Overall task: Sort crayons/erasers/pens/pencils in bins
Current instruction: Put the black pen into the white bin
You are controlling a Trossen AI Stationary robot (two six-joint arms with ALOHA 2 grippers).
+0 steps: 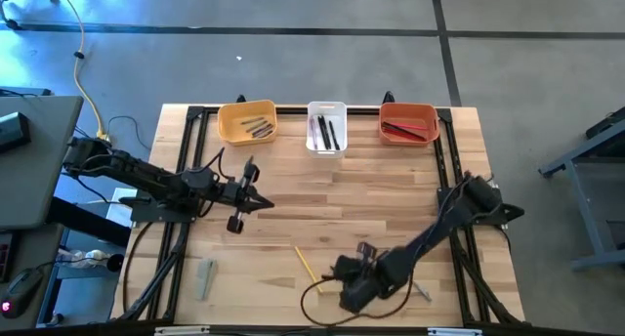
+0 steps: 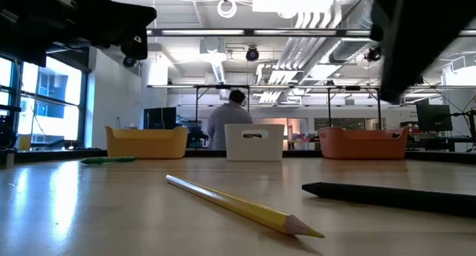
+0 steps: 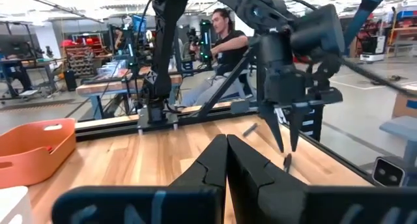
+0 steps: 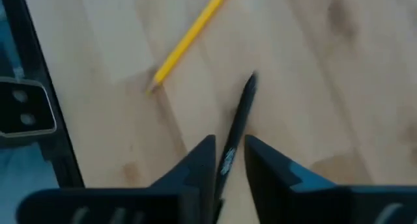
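At the lower centre of the high view, a black pen (image 4: pixel 236 123) lies flat on the wooden table (image 1: pixel 391 199), framed by the right gripper (image 4: pixel 229 160), whose jaws stand slightly apart around it, apparently lined up along its length to pick it up. A yellow pencil (image 1: pixel 305 266) lies just beside it, clear of the jaws. The three bins (image 1: pixel 326 127) line the upper edge, while the left gripper (image 1: pixel 260 202) waits at left centre, jaws together, with nothing blocking the route.
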